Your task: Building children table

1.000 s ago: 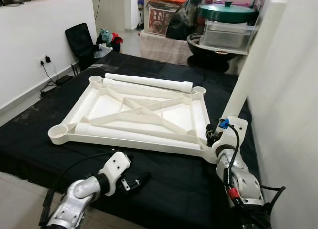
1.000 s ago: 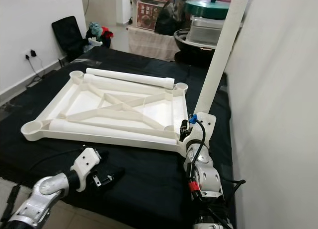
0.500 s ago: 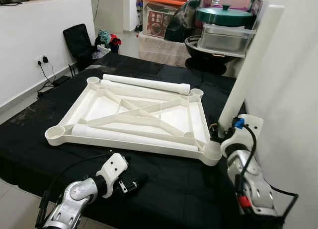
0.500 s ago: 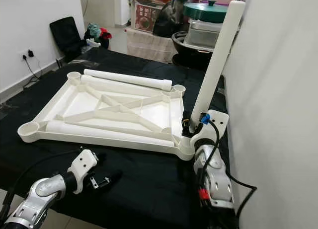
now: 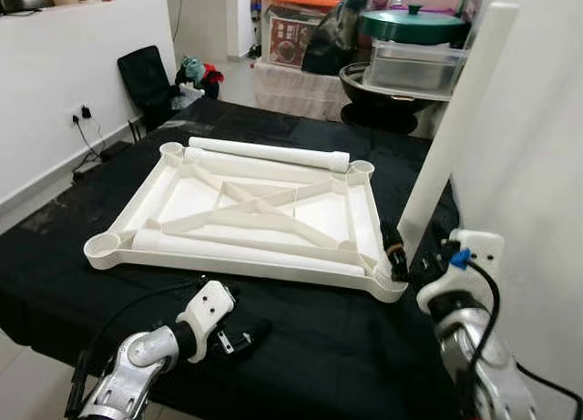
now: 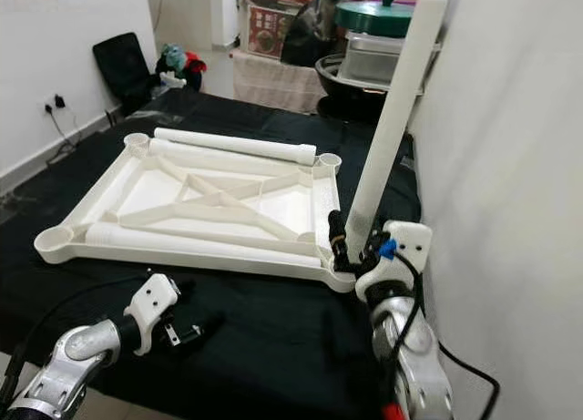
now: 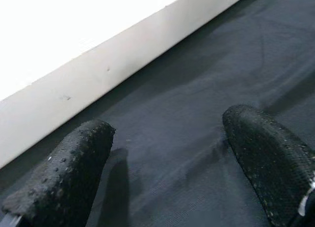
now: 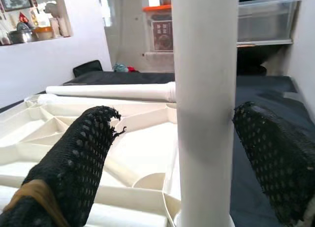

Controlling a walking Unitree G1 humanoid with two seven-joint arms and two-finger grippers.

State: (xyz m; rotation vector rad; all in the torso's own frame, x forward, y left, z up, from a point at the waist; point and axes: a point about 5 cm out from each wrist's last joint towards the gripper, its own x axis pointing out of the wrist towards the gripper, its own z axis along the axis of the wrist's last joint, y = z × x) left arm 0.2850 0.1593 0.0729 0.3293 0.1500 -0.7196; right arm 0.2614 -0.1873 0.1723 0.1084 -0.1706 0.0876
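Observation:
The white plastic tabletop [image 5: 239,261] lies upside down on a black cloth. A white leg [image 5: 455,119] stands nearly upright with its base at the tabletop's near right corner socket [image 5: 386,276]. My right gripper [image 5: 398,254] is open around the foot of this leg [image 8: 203,89]: one finger [image 8: 83,158] stands clear of it and the other [image 8: 268,158] lies close against it. One spare leg [image 5: 269,151] lies along the far edge and another [image 5: 246,249] along the near rail. My left gripper [image 5: 248,334] is open, low over the cloth in front of the tabletop rim [image 7: 98,69].
A white wall [image 5: 537,147] rises close on the right. Behind the cloth stand a clear bin with a green lid [image 5: 417,51], a black bowl [image 5: 364,83] and boxes. A black chair [image 5: 146,78] and a wall socket with cables [image 5: 84,115] are at the left.
My right arm has swung out to the right, and the leg's foot has stayed almost where it was, at the near right socket. The left arm has barely moved.

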